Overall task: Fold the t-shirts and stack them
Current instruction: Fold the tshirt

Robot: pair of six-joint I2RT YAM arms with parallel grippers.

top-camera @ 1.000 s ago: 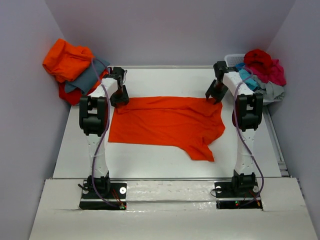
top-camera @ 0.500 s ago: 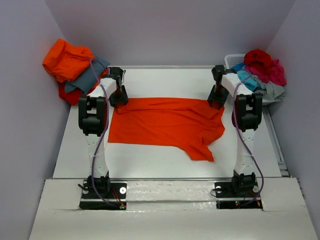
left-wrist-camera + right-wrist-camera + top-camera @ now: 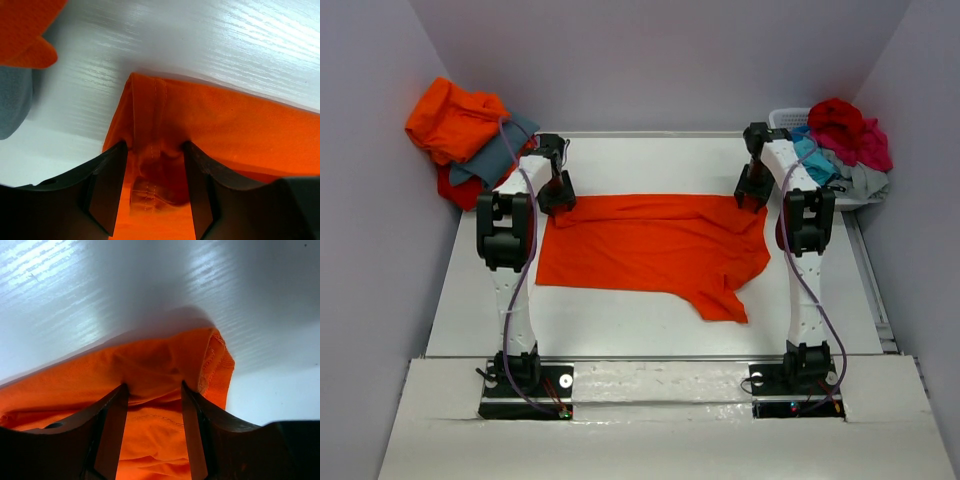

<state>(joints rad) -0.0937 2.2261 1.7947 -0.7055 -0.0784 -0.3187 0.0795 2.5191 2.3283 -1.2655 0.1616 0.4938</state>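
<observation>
Orange t-shirt (image 3: 655, 250) is seen spread flat on tabletop (image 3: 650, 160), its far side already folded over, w/ left hand (image 3: 558, 203) & right hand (image 3: 752, 198) both spread astride its far corners; other t-shirts (image 3: 460, 130) are left heaped beyond it.

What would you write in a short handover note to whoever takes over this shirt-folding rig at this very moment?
Left gripper: open, fingers astride the far left corner of the orange t-shirt, hem between them, not clamped.
Right gripper: open, astride the far right corner.
The shirt lies spread on the table, one sleeve toward the near edge. A heap of orange, grey and red shirts sits far left. The red and turquoise shirts fill the white basket far right.
Done: one shirt laid out, far side folded over.
Left: grip both corners, finish folding, stack, then the rest.
</observation>
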